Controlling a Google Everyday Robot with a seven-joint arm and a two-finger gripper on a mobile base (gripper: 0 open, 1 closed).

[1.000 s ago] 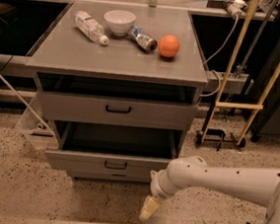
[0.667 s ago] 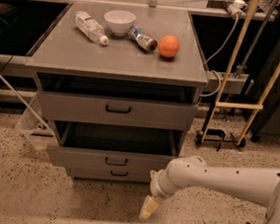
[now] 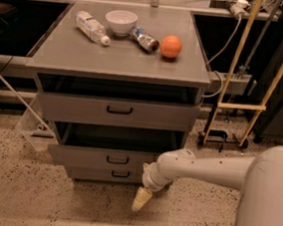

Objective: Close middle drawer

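The grey cabinet [image 3: 121,58] has three drawers. The middle drawer [image 3: 85,156], with a flat grey front and a small black handle [image 3: 118,159], is pulled out a little, with a dark gap above its front. My gripper [image 3: 141,199] hangs just right of and below the drawer's front, near the floor, with its pale fingers pointing down and spread open, holding nothing. My white arm [image 3: 211,169] reaches in from the right, with its wrist close to the drawer's right front corner.
The top drawer [image 3: 119,111] stands above and the lowest drawer [image 3: 120,173] below. On the cabinet top lie a plastic bottle [image 3: 91,26], a white bowl [image 3: 121,21], a can [image 3: 144,39] and an orange [image 3: 171,46]. Yellow poles [image 3: 236,69] stand on the right.
The middle drawer has slid back into the cabinet, uncovering the lowest drawer's front. My gripper and wrist have moved with it towards the cabinet, slightly left and up.
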